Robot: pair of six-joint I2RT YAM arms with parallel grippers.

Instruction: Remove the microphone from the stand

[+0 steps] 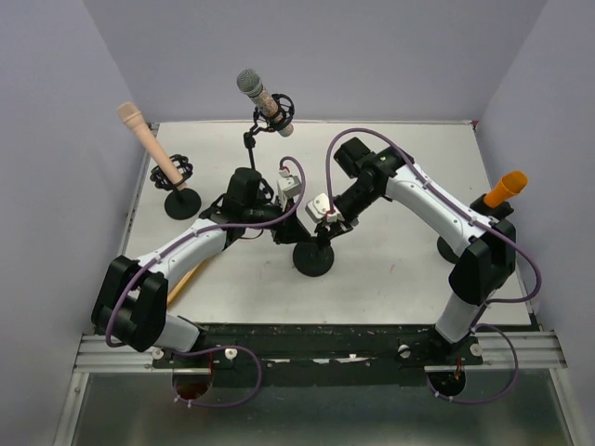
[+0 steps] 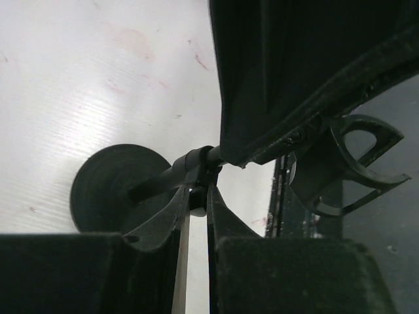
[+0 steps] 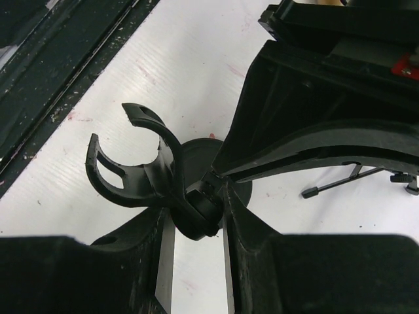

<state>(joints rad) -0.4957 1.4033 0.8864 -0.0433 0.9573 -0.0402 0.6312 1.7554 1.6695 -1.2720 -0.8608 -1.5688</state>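
A black stand with a round base (image 1: pixel 313 259) is at the table's middle. Its clip (image 3: pixel 131 167) is empty, and it also shows in the left wrist view (image 2: pixel 350 163). My left gripper (image 2: pixel 198 194) is shut on the stand's thin pole just under the clip; in the top view it (image 1: pixel 299 206) comes in from the left. My right gripper (image 3: pixel 200 219) is shut on the clip's swivel joint; in the top view it (image 1: pixel 325 223) comes in from the right. Three microphones sit on other stands: pink (image 1: pixel 149 139), grey-headed (image 1: pixel 263 98) and orange (image 1: pixel 505 189).
The pink microphone's base (image 1: pixel 182 203) is at the left, and the orange one's base (image 1: pixel 450 249) is at the right behind my right arm. A tan stick-like thing (image 1: pixel 189 281) lies on the table under my left arm. Purple walls enclose the table.
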